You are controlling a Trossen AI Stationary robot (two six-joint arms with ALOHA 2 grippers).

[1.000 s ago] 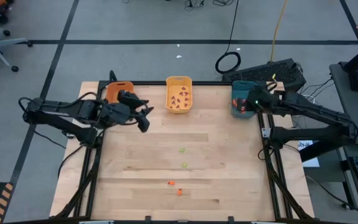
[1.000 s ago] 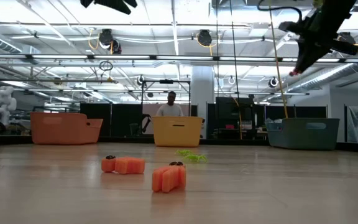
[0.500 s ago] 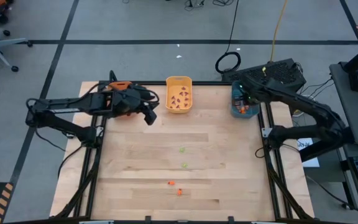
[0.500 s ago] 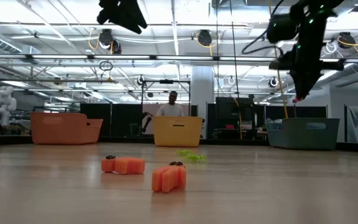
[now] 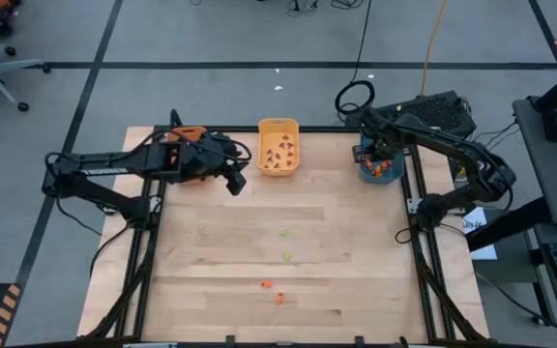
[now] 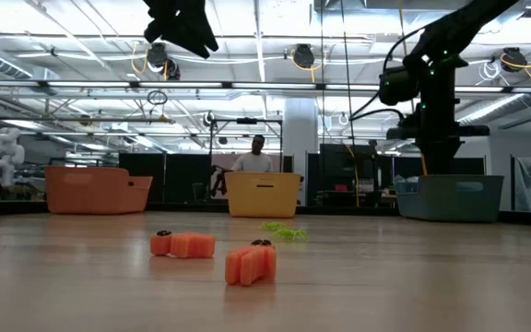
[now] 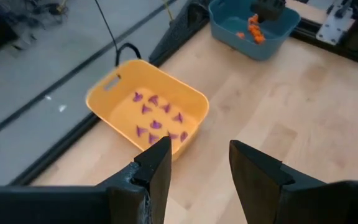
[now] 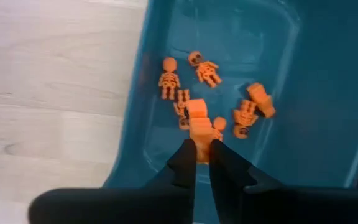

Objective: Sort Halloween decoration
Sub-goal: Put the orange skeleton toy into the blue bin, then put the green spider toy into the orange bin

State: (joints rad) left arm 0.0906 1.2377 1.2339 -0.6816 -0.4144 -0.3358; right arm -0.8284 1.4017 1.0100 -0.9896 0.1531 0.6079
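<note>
My right gripper [image 8: 202, 149] reaches down into the teal bin [image 5: 366, 172], shut on an orange trinket [image 8: 197, 121]. Several orange skeleton trinkets [image 8: 205, 70] lie on the bin floor below it. My left gripper [image 7: 197, 165] hovers open and empty over the table beside the yellow bin [image 7: 104, 102], which holds several purple trinkets [image 7: 157, 124]. Two orange trinkets [image 5: 274, 291] and two light green ones [image 5: 285, 244] lie on the table's middle. The left arm partly covers the orange bin [image 5: 177, 142]. My right gripper pinches the orange trinket between its two fingertips; the trinket's free end [image 8: 196, 111] sticks out past them. The fingers come from above, pointing down into the teal bin. The trinket hangs clear of the bin floor, over the skeleton trinkets.
The three bins stand in a row along the table's far edge. In the low view the orange trinkets [image 6: 250, 263] lie nearest, and a person [image 6: 256, 159] stands beyond the table behind the yellow bin. Bare wood surrounds the loose trinkets.
My right gripper has swung from high above the table down into the teal bin, tipping to point steeply down, with the orange trinket still between its fingers. My left gripper has shifted a little toward the yellow bin.
</note>
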